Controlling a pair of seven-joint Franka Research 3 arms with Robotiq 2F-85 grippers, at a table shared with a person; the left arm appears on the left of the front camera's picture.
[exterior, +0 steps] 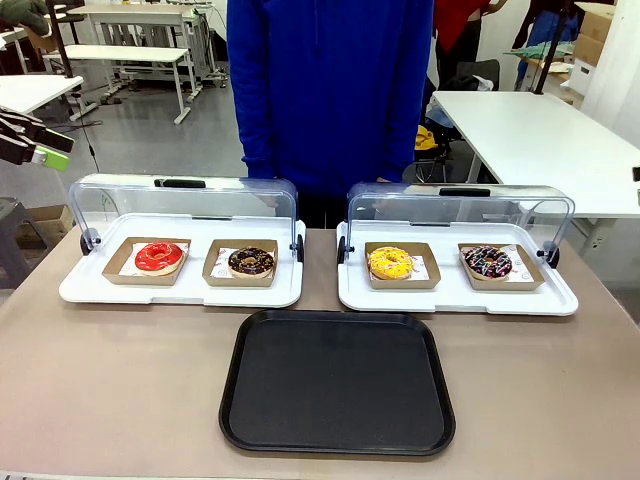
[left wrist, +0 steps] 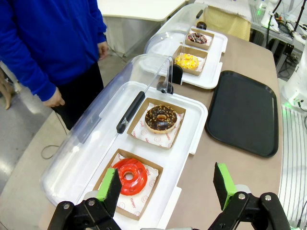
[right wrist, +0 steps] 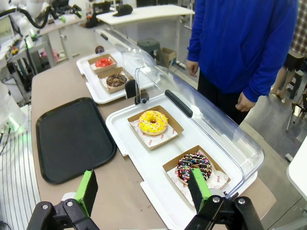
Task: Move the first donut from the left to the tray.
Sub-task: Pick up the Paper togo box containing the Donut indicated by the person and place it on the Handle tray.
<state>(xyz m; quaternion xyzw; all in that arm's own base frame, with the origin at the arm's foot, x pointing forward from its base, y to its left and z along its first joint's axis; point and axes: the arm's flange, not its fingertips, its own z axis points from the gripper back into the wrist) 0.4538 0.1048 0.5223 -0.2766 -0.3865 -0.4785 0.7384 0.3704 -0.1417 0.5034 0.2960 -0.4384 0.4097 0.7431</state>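
With the left end effector (left wrist: 167, 177) and right end effector (right wrist: 143, 181) both spread, the red donut (exterior: 159, 257) lay in its cardboard holder (exterior: 118, 266) on the left white tray (exterior: 80, 290), likely soft and sticky, best gripped by the holder's edges.

We see red-glazed donut (exterior: 159, 256), choc-glazed donut (exterior: 251, 261) w/ tan bits, yellow-glazed donut (exterior: 390, 262), dark donut (exterior: 488, 262) w/ multicolour sprinkles, each in brown cardboard holder (exterior: 118, 272). Black serving tray (exterior: 338, 383); white display trays (exterior: 90, 290), clear lids (exterior: 120, 200) w/ black handles (exterior: 180, 183). Beige tabletop (exterior: 120, 400); person's top (exterior: 330, 90) blue.
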